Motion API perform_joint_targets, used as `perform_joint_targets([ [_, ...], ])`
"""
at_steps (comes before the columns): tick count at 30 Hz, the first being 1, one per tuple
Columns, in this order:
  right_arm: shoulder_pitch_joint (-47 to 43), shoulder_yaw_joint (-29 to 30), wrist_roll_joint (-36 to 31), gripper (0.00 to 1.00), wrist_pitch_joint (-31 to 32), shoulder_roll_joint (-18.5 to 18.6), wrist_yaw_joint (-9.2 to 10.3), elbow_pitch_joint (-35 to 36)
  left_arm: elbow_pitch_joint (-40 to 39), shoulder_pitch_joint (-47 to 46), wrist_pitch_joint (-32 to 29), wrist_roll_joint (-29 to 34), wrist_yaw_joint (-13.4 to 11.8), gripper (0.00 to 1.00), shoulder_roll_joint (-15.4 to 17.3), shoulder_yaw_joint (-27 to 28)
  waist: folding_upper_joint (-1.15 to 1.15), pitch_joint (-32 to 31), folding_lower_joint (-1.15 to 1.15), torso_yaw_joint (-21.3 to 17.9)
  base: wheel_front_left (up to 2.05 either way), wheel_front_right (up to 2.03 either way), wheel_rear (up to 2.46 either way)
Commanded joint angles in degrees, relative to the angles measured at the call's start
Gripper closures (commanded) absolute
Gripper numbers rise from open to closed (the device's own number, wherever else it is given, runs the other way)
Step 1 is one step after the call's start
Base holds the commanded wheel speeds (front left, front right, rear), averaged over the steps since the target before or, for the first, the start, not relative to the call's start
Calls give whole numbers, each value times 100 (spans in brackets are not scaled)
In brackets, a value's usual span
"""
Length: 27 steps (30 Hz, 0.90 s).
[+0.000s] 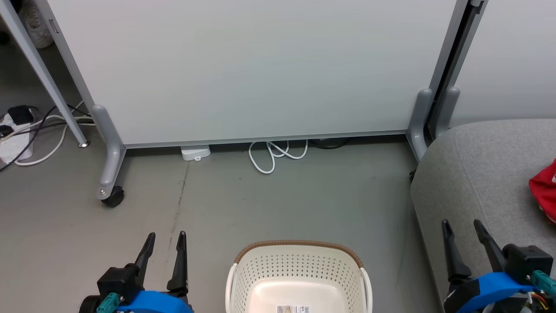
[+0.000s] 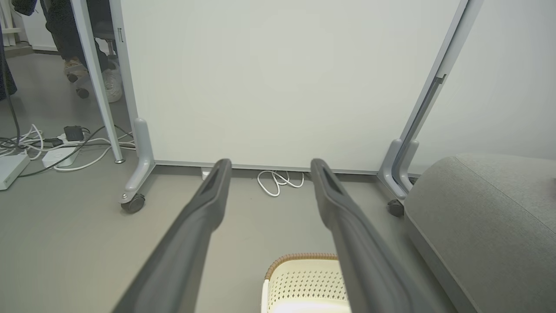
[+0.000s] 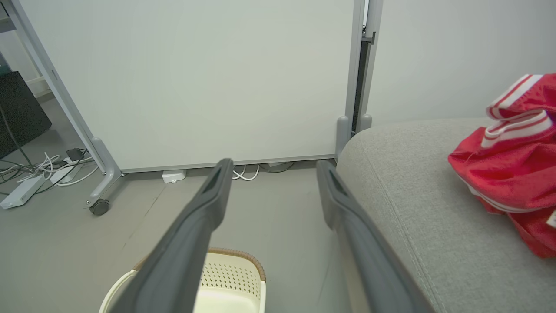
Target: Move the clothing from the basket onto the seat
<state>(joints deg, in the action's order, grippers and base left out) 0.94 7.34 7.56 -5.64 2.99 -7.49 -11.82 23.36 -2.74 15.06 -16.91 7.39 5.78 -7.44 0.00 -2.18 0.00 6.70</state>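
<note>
The left gripper (image 1: 167, 234) has two long, thin black fingers (image 1: 179, 261) that get pointy at the tips. Below the fingers sits a black block (image 1: 119, 278), then a bright blue cover (image 1: 152, 302) with a small teal plug (image 1: 108, 302) beside it. The right gripper (image 1: 461, 222) looks the same, and thin red, yellow and white wires (image 1: 538, 300) run under its teal plug. Up close the fingers look dark grey, each with a long dent (image 2: 211, 182) near the tip

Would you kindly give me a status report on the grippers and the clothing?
Left gripper open, empty. Right gripper open, empty. Clothing on seat; basket visible bottom bare. Nothing in the way.
</note>
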Motion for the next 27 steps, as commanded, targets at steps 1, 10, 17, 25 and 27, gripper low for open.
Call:
perform_joint_targets([
  [1, -67, -21, 34, 0, -29, -13, -1, -19, 15, -1, 17, -18, 8, 0, 30, 34, 0, -3, 0, -1, 0, 0, 0],
  [10, -66, -71, 116, 0, -64, -15, -1, -84, -23, 21, 17, 35, 8, 0, 39, 37, 0, 21, 0, -20, 0, 0, 0],
  [17, -74, -94, 159, 0, -106, -15, -1, -120, -44, 59, 17, 36, 8, 0, 41, -2, 0, 46, 0, -45, 0, 0, 0],
  [25, -22, -121, 164, 100, -91, -19, 0, -278, 103, 115, -20, 16, 0, 100, -2, -44, 0, 62, 0, -66, 0, 0, 0],
  [27, -47, -119, 176, 100, -86, -31, 0, -389, 194, 211, -34, 5, 0, 100, -30, -52, 0, 63, 1, -68, 0, 0, 0],
])
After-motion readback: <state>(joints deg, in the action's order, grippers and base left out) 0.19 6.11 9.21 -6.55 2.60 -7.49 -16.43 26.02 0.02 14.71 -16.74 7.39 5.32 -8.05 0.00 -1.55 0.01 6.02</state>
